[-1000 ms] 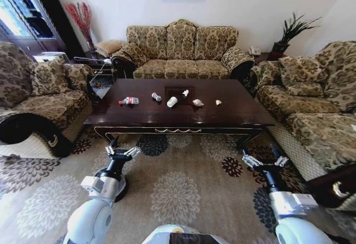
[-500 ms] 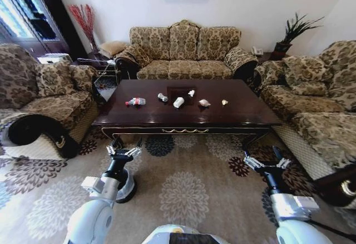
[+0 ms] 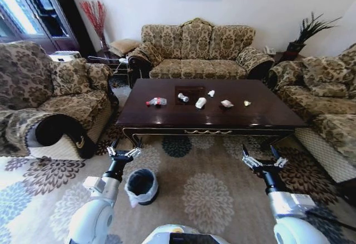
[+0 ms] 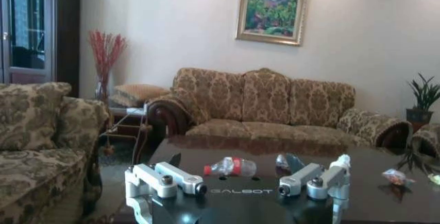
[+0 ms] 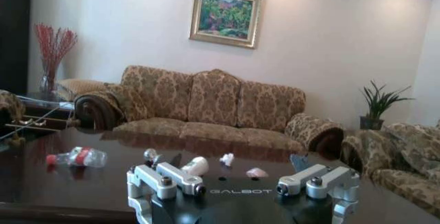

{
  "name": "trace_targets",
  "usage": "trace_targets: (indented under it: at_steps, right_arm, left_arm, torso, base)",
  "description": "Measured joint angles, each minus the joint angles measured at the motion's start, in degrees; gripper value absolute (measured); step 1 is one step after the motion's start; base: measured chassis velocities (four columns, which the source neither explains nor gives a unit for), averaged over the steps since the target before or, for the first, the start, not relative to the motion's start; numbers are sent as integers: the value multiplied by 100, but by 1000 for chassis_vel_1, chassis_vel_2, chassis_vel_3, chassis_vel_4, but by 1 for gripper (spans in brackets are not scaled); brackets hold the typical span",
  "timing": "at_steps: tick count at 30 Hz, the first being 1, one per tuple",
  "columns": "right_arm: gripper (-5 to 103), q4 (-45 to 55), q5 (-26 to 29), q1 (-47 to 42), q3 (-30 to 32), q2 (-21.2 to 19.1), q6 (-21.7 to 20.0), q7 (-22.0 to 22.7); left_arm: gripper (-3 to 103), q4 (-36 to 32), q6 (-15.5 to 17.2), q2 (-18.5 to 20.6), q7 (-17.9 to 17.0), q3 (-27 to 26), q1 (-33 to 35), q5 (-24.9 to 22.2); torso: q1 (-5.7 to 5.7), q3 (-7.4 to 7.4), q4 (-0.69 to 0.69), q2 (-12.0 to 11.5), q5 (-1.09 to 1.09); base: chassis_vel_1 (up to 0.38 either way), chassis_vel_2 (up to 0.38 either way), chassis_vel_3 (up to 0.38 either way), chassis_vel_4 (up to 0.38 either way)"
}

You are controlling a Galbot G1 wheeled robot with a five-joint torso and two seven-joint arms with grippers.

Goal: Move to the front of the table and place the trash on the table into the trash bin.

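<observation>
Trash: bottle [image 3: 157, 101], cup [image 3: 201, 103] and wrappers [image 3: 227, 104] lie on the tabletop [image 3: 167, 119], ahead of both tools. Trash bin [image 3: 141, 185] stands on the carpet just beside the left tool [image 3: 123, 153], fingers spread; right tool [image 3: 261, 162] spread likewise. Left wrist: bottle [image 4: 230, 167] beyond spread tool [image 4: 237, 183]. Right wrist: cup [image 5: 195, 165] beyond spread tool [image 5: 240, 182].

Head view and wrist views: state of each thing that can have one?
Left gripper: jaws open, empty, above the rug.
Right gripper: jaws open, empty, above the rug.
Trash bin: upright, bag-lined, on the rug.
Bottle: lying on its side on the table.
Paper cup: lying tipped over on the table.
</observation>
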Motion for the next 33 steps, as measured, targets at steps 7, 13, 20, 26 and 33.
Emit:
trace_targets:
  at_steps: [7, 13, 20, 26, 33]
  right_arm:
    - [100, -5, 10, 3, 5, -5, -8, 5]
    - [100, -5, 11, 3, 8, -6, -11, 9]
    - [100, -5, 12, 2, 6, -6, -13, 9]
    - [100, -5, 13, 1, 6, -6, -13, 9]
    - [100, -4, 13, 1, 6, -6, -13, 9]
  left_arm:
    - [100, 5, -2, -4, -2, 5, -3, -1]
    - [100, 5, -2, -4, -2, 6, -5, -2]
    - [100, 5, -2, -1, -5, 3, -3, -3]
    - [100, 5, -2, -2, -5, 4, -3, -3]
    - [100, 5, -2, -2, -5, 4, -3, -3]
  torso:
    - [-1, 0, 1, 0, 8]
    - [-1, 0, 0, 0, 6]
    - [-1, 0, 0, 0, 0]
    - [-1, 0, -1, 0, 2]
    - [-1, 0, 0, 0, 1]
  base:
    - [13, 4, 9, -2]
    - [-65, -56, 29, 27]
    - [0, 0, 0, 0]
    - [0, 0, 0, 0]
    - [0, 0, 0, 0]
